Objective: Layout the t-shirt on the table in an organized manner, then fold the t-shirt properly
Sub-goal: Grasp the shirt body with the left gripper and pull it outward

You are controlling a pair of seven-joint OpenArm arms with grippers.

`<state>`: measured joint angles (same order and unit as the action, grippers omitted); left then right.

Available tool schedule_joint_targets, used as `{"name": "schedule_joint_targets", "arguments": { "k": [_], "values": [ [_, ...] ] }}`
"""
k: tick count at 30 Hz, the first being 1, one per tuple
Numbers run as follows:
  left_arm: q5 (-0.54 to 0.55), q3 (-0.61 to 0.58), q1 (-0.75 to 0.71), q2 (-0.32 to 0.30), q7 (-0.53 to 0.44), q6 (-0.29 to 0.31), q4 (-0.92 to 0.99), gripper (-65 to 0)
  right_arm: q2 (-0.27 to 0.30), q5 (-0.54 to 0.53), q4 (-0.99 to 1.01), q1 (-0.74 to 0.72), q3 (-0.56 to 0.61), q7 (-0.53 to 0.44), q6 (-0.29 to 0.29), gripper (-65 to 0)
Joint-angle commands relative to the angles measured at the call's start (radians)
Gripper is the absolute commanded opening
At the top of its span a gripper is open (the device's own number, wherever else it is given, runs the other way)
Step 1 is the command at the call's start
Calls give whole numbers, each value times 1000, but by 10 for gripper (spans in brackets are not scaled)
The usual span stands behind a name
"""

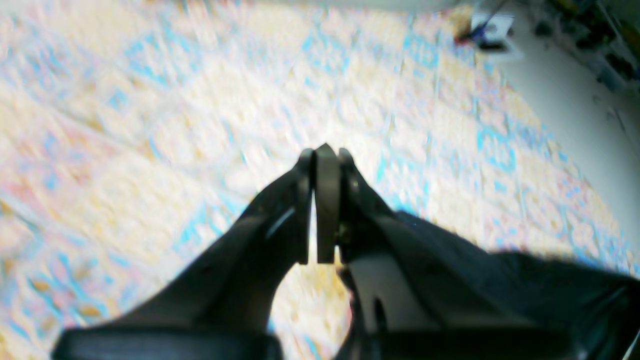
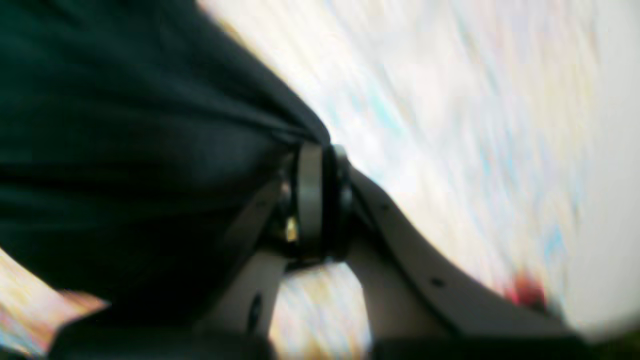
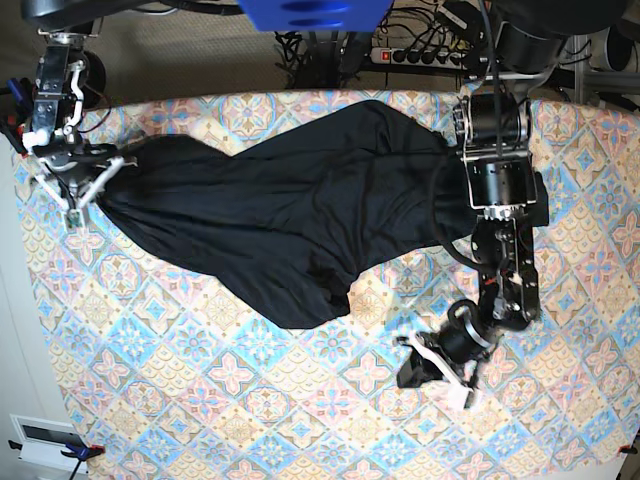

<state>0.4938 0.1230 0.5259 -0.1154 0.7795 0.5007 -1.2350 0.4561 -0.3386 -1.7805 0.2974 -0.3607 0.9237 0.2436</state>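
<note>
black arms (image 3: 497,180), white end effectors (image 3: 437,358)

The base camera looks straight down from high above, taking in nearly the whole patterned bench (image 3: 250,400) with both arms and the black t-shirt (image 3: 290,220) spread between them.

The left wrist camera sits just behind its jaws, which are closed, and faces forward along them, low over the bench (image 1: 150,100); past the jaws the far bench edge and floor show, and dark cloth (image 1: 525,290) lies to their right.

The right wrist camera rides close behind its jaws, tilted; cloth (image 2: 125,150) fills the space left of the jaws, blurred bench (image 2: 450,125) the right.

All three views share the patterned cover and the shirt.
</note>
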Motion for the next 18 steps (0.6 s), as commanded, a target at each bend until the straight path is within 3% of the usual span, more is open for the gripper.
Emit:
{"name": "schedule_joint_targets", "arguments": {
  "k": [1,5,10,13,18],
  "values": [
    [16,-24,21,4,-28,9,-15,-650,22,3,-17,-16,-34,-27,-3,-650],
    [18,-84,-11,23,-73,9,64,-606,22,3,-9,-10,-123,-5,-3,-650],
    [21,-87,-11,32,-130,8,222,-510,22,3,-3,-7,-140,8,-3,-644],
    [19,-93,-10,56,-167,8,300,-471,17,3,-8,23,-139,8,-3,-594],
    [18,-125,-19,104,-183,8,301,-466,11,3,-69,35,-137,7,-3,-515]
  ]
}}
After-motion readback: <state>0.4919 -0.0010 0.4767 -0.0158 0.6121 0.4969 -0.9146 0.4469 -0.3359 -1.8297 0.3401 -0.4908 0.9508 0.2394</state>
